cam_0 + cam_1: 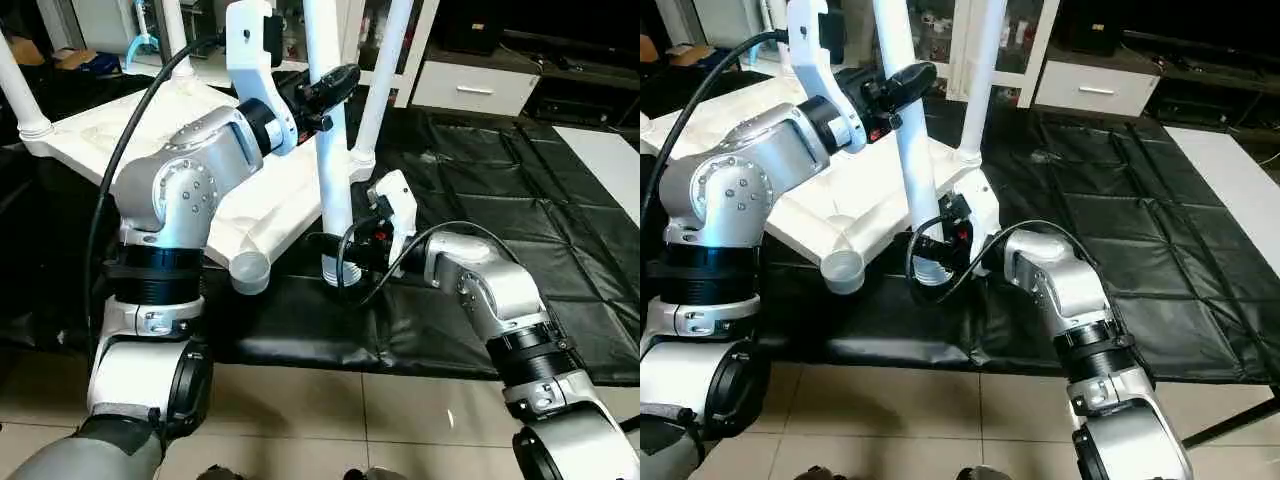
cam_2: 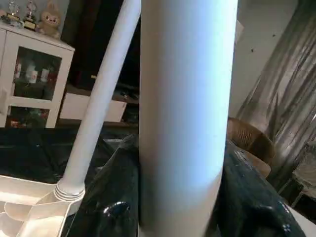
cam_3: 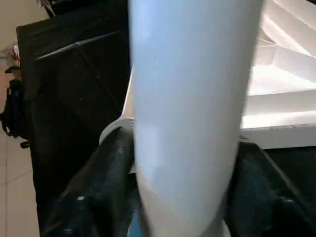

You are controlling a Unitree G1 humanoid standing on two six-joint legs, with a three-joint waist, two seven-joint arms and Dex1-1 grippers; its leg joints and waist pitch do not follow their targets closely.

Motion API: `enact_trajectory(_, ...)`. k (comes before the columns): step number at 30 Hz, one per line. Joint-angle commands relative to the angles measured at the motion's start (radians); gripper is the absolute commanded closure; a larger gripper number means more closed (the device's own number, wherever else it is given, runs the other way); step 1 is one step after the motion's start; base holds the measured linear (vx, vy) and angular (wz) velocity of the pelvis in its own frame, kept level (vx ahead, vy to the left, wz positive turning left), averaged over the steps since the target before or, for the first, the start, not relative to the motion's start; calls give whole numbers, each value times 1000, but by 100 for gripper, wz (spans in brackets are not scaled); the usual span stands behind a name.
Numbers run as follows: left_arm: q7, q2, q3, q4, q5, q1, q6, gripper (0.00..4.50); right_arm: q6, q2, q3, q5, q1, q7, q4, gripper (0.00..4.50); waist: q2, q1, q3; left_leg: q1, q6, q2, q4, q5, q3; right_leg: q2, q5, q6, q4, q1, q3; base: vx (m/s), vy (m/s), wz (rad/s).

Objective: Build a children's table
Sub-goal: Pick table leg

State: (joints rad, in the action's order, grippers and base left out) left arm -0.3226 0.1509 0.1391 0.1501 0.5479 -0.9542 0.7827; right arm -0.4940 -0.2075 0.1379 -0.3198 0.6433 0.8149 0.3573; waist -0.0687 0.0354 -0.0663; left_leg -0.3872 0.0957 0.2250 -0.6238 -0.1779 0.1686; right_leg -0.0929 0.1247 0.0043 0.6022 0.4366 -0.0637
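Both my grippers clamp one loose white leg upright beside the upturned tabletop.
My left gripper pinches it high, my right gripper low, just right of the empty near corner socket at the work surface's near edge.

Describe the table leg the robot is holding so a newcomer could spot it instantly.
Start at the upturned white plastic rectangular tabletop on the black-covered work surface. At its near edge stands a long white tube leg, beside the empty corner socket. Unlike the seated legs, both the left gripper and right gripper clamp it.
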Motion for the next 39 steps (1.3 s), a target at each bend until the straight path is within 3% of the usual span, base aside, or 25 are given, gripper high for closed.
enact_trajectory(1,-10,10,-12,-14,-6,-35,-5,284,8,-10,-26,-24,27,23,1,209,6,0,87,13,7,-8,76,-197,14,-22,259,-189,-54,-67,23,0,0,0)
enact_trajectory(7,-17,20,-20,-8,-15,-36,-11,284,9,-16,-26,-26,18,34,-12,260,7,1,86,15,8,-8,76,-205,14,-22,271,-188,-56,-65,22,0,0,0)
enact_trajectory(10,-20,21,-23,-9,-16,-38,-6,214,10,-15,-28,-29,16,39,-16,262,9,0,86,14,8,-8,76,-202,14,-22,259,-191,-55,-66,22,0,0,0)
enact_trajectory(23,-65,30,-26,-28,12,-27,6,120,3,-74,-49,-69,18,161,-35,264,9,2,86,14,-1,-7,75,-205,14,-22,264,-196,-56,-67,22,0,0,0)
enact_trajectory(26,-110,22,-18,-48,52,-23,9,80,-13,-88,-86,-107,34,181,-17,264,5,2,86,12,-4,-9,74,-206,15,-22,281,-197,-57,-67,21,0,0,0)
enact_trajectory(28,-128,-4,48,-67,159,-25,57,80,-40,-85,-148,-164,53,175,-4,264,4,4,87,12,-5,-8,73,-194,15,-24,269,-207,-55,-67,22,0,0,0)
enact_trajectory(29,-128,-4,48,-67,159,-25,57,80,-40,-85,-148,-164,53,175,-4,264,2,2,86,12,-5,-8,72,-195,17,-22,268,-210,-53,-66,22,0,0,0)
enact_trajectory(30,-159,-13,87,-96,247,-17,105,80,-52,-88,-191,-194,66,169,11,264,1,3,87,12,-8,-10,70,-193,18,-22,269,-217,-52,-66,22,0,0,0)
enact_trajectory(39,-193,-14,96,-148,327,6,150,80,-76,-113,-227,-230,72,190,24,264,1,2,84,14,-8,-9,71,-210,18,-19,331,-185,-63,-63,18,0,0,0)
